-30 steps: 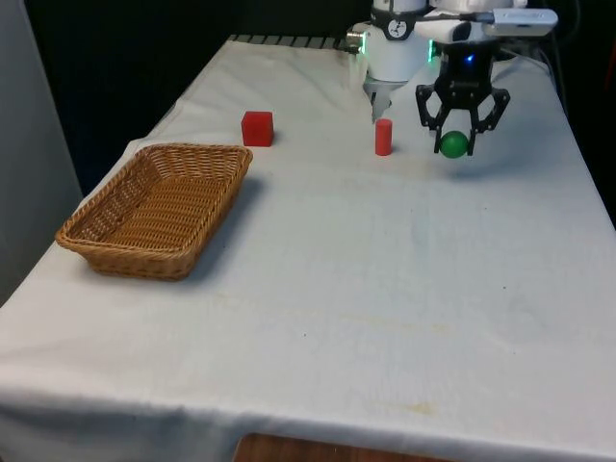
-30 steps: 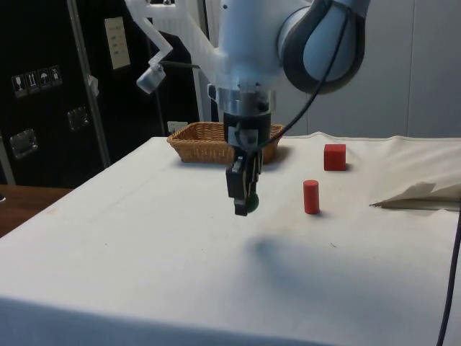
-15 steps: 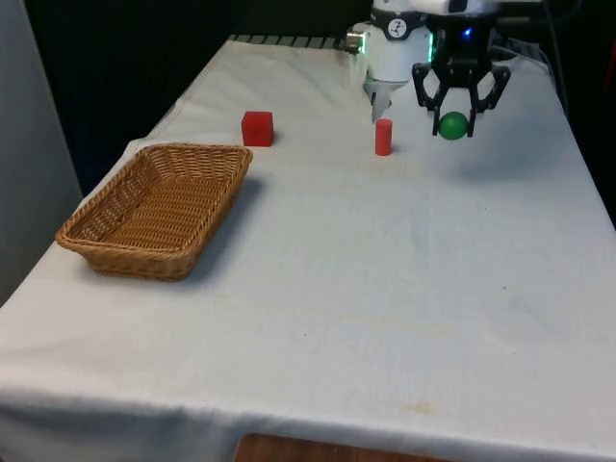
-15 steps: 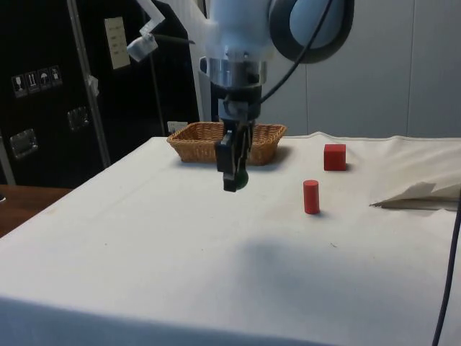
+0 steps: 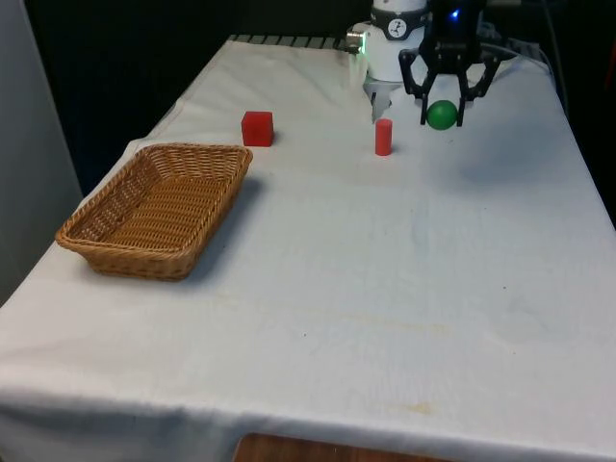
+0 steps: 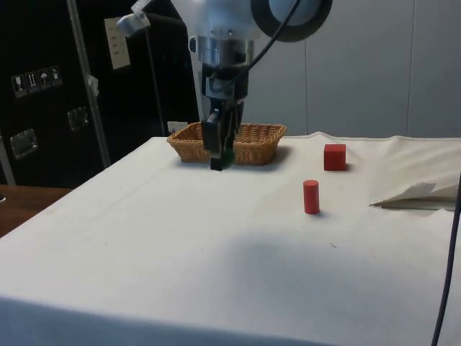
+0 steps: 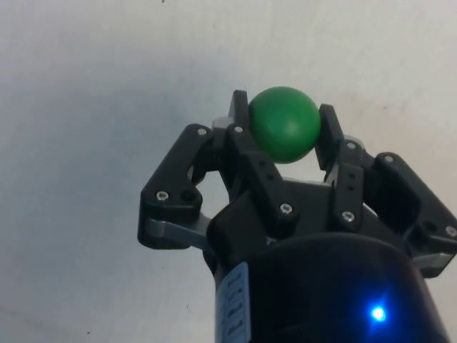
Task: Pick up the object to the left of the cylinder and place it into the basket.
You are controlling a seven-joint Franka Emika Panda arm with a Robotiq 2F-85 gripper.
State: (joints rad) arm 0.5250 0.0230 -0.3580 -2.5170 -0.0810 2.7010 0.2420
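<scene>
Gripper clamped on small green rubber-looking ball, fingers pressing both sides of it, seen clearly in wrist view. Ball airborne, upper right of front view, above white cloth-covered table, just right of short red cylinder. In side view, gripper upper centre, in front of woven wicker basket. Same basket sits at left of front view, well apart from ball. Red cube between basket's far corner and cylinder, near likely travel path.

Carry phase, by judgement. Advice: hold height above cylinder and cube when crossing toward frame left; no squeeze change, round ball apt to pop out of a two-point pinch. Centre over basket floor, not rim; lower inside walls before releasing, else likely bounce or roll-out.
</scene>
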